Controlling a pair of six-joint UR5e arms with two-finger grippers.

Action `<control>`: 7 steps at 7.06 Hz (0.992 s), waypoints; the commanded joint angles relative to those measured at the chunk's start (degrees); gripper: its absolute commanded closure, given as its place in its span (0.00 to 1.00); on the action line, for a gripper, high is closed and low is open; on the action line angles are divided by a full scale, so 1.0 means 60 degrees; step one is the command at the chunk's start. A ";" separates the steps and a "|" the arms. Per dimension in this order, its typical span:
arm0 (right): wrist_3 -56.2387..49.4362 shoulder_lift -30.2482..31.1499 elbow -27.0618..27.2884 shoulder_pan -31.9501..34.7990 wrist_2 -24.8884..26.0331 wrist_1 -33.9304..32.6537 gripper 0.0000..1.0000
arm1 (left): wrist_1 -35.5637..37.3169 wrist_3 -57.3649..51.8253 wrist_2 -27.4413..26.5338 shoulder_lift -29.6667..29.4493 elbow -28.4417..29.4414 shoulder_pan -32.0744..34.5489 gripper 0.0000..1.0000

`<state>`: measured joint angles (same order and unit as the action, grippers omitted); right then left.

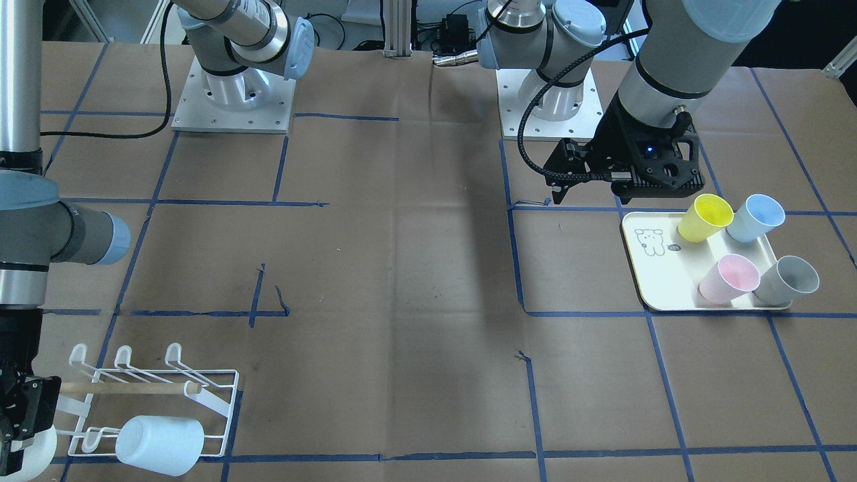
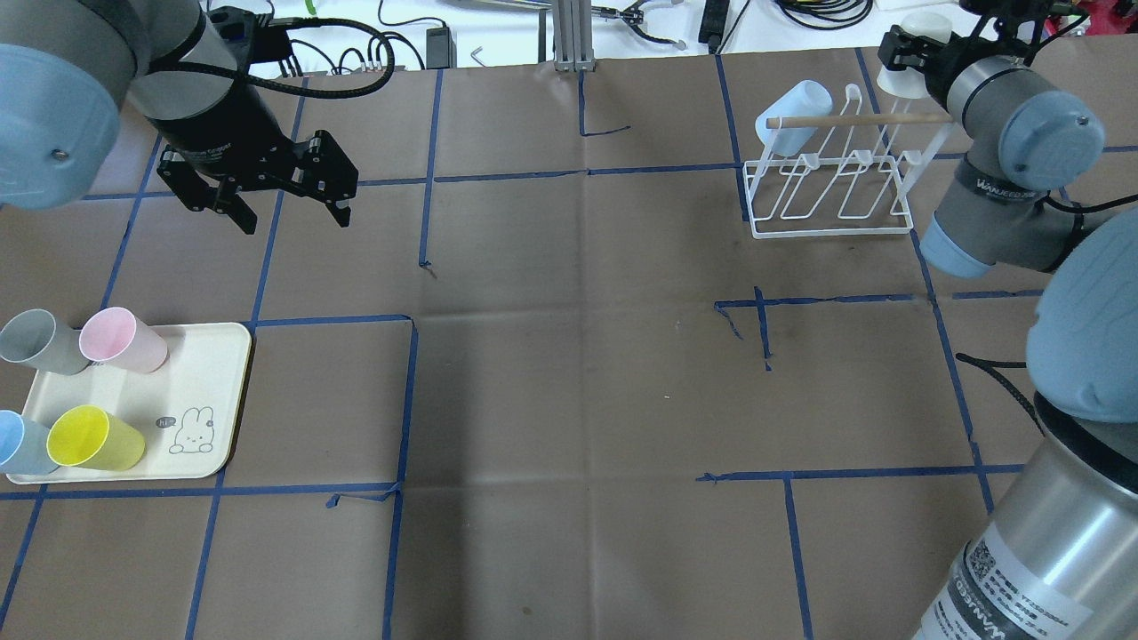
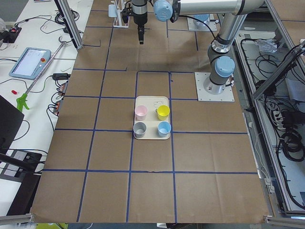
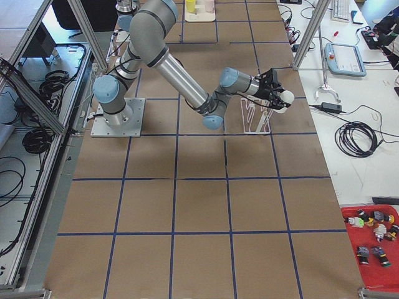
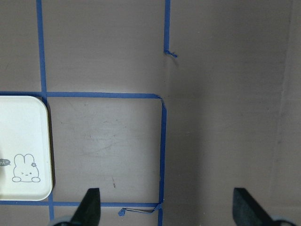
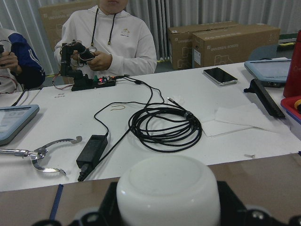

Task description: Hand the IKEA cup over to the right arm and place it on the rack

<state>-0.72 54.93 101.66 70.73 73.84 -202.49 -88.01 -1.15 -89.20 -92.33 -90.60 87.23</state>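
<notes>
My right gripper point(image 2: 911, 52) is shut on a white IKEA cup point(image 2: 929, 25) and holds it on its side just beyond the far right end of the white wire rack point(image 2: 831, 191). The front-facing view shows the gripper point(image 1: 20, 422), the cup point(image 1: 37, 458) and the rack point(image 1: 154, 388) at bottom left. The cup's base shows at the bottom middle of the right wrist view point(image 6: 167, 188). A light-blue cup point(image 2: 794, 116) hangs on a prong at the rack's left end. My left gripper point(image 2: 284, 200) is open and empty, above the table near the tray; its fingertips point(image 5: 89, 207) show in the left wrist view.
A cream tray point(image 2: 204, 391) with a rabbit drawing holds yellow point(image 2: 93, 437), pink point(image 2: 123, 340), grey point(image 2: 40, 342) and blue point(image 2: 22, 444) cups at the near left. Operators sit at a white bench point(image 6: 155, 122) with cables beyond the table's far edge.
</notes>
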 commanded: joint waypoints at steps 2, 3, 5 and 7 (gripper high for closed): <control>0.0090 0.0016 0.0283 0.0019 -0.0104 0.0027 0.01 | 0.0048 0.0059 -0.0001 0.0008 0.0042 -0.0007 0.01; 0.0033 0.0016 0.0269 0.0004 -0.0032 0.0027 0.00 | 0.0048 0.0059 -0.0001 0.0008 0.0042 -0.0007 0.01; 0.0046 0.0117 0.0240 0.0004 -0.0075 0.0041 0.00 | 0.0048 0.0074 -0.0001 0.0008 0.0042 -0.0007 0.01; 0.0091 0.0804 0.0269 0.0019 -0.0090 0.0420 0.00 | 0.0049 0.0074 -0.0001 0.0008 0.0027 -0.0007 0.01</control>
<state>-0.33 57.59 103.19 70.80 73.37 -201.34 -87.68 -0.71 -89.21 -92.28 -90.40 87.19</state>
